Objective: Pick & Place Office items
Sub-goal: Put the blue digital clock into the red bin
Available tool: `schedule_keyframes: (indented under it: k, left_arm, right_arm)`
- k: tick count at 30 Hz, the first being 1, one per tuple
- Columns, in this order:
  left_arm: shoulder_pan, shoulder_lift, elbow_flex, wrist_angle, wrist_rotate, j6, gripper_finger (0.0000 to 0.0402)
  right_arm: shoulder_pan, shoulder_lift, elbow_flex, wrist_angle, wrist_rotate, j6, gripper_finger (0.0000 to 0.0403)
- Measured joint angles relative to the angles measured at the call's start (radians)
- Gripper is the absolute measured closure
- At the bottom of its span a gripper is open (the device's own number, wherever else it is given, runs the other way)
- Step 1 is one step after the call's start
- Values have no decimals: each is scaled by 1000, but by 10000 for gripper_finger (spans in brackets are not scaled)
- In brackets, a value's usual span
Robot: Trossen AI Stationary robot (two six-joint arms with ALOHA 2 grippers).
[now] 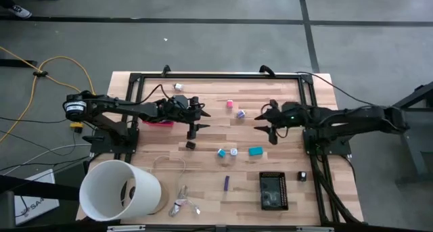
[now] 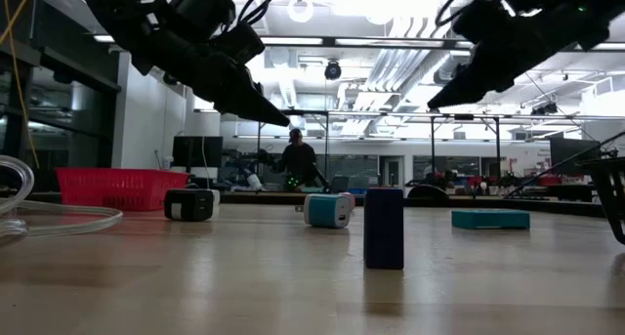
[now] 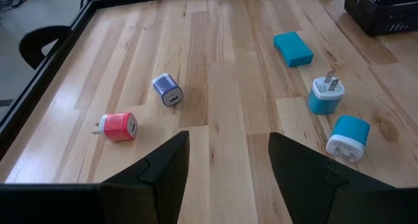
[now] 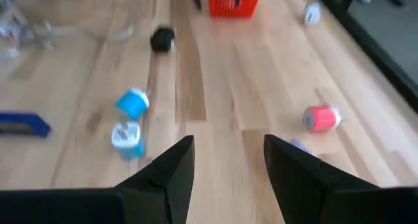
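Note:
The office items lie scattered on the wooden table (image 1: 203,191): a pink charger (image 3: 117,127), a purple one (image 3: 168,89), two blue ones (image 3: 325,95) (image 3: 347,138), a teal block (image 3: 292,48), a black piece (image 4: 162,39), a white piece (image 4: 312,13) and an upright purple block (image 2: 384,228). My left gripper (image 1: 195,117) hovers open at the table's middle left, above the black piece, and touches nothing. My right gripper (image 1: 268,122) hovers open at the middle right, facing the left one, with the pink and purple chargers between them.
A red basket (image 1: 157,122) sits under the left arm. A black crate (image 1: 274,190) and a small black piece (image 1: 302,176) lie near the front right. A big white tub (image 1: 122,190), a pale wire loop (image 1: 169,163) and a silvery clump (image 1: 183,205) occupy the front left.

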Motion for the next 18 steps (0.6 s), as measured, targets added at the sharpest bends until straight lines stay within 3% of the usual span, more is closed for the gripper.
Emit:
schedule_keyframes:
  k: [8,18]
  left_arm:
    - [0,0,0,0,0,0,201]
    - [0,0,0,1,0,0,201]
  right_arm:
    - [89,157,91,-134,87,0,231]
    - [201,290,91,-139,90,59,231]
